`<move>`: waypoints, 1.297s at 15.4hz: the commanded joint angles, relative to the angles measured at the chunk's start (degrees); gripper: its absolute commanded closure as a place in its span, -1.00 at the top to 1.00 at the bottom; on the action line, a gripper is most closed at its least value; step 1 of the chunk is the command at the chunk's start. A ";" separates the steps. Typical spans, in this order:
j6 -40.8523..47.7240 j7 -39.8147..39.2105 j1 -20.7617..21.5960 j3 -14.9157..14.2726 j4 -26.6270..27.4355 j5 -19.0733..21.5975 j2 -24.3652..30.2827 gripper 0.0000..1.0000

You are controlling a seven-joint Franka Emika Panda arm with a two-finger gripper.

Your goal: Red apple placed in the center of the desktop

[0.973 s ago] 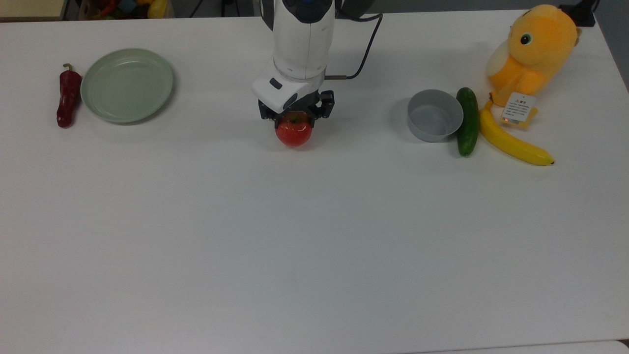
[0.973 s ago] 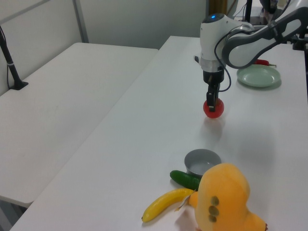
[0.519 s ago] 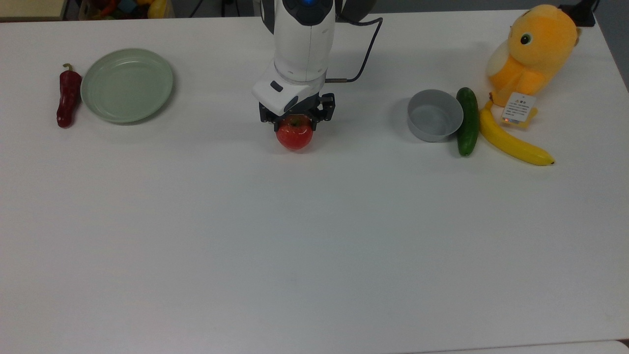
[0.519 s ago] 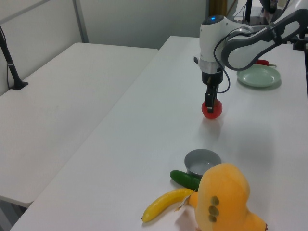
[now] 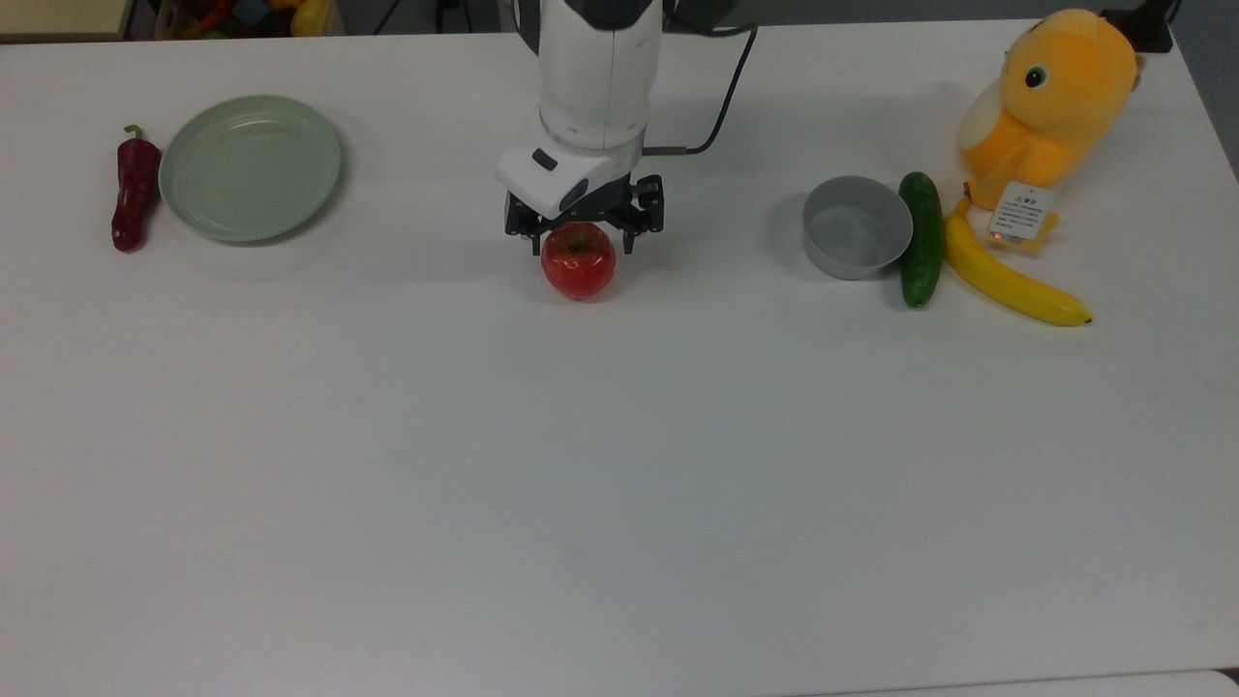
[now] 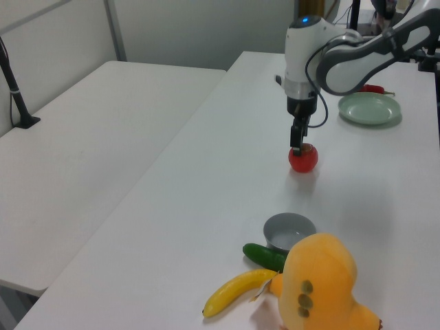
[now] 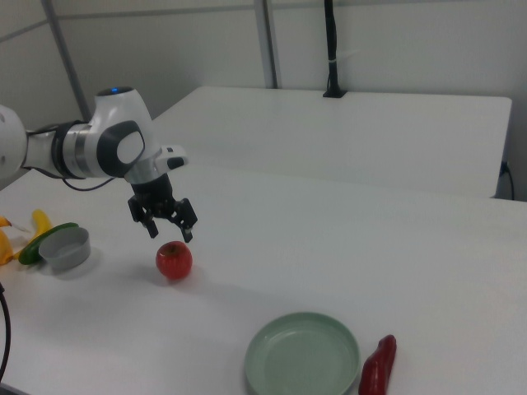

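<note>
Red apple (image 5: 578, 260), round and glossy, rests on the white desktop (image 5: 619, 465) just beneath the gripper (image 5: 584, 232), whose fingers stand apart above it and clear of its skin, as the right view shows. To the top view's left lie a pale green plate (image 5: 250, 166) and a dark red chili pepper (image 5: 135, 189), just beside each other. To the top view's right sit a grey bowl (image 5: 856, 227), a green cucumber (image 5: 921, 239) touching it, a yellow banana (image 5: 1012, 279) and an orange plush toy (image 5: 1052, 102).
</note>
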State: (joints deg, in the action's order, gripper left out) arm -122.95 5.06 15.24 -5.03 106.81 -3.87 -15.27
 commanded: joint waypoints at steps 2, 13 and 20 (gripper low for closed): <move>-0.09 -0.22 0.23 -0.15 0.33 -0.52 6.21 1.00; 20.12 -1.63 -6.26 1.17 -10.21 6.51 14.48 1.00; 19.59 -2.86 -7.59 -1.56 -11.97 6.24 13.86 1.00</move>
State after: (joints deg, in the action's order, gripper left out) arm -104.17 3.76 7.43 -5.68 96.16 1.48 -0.88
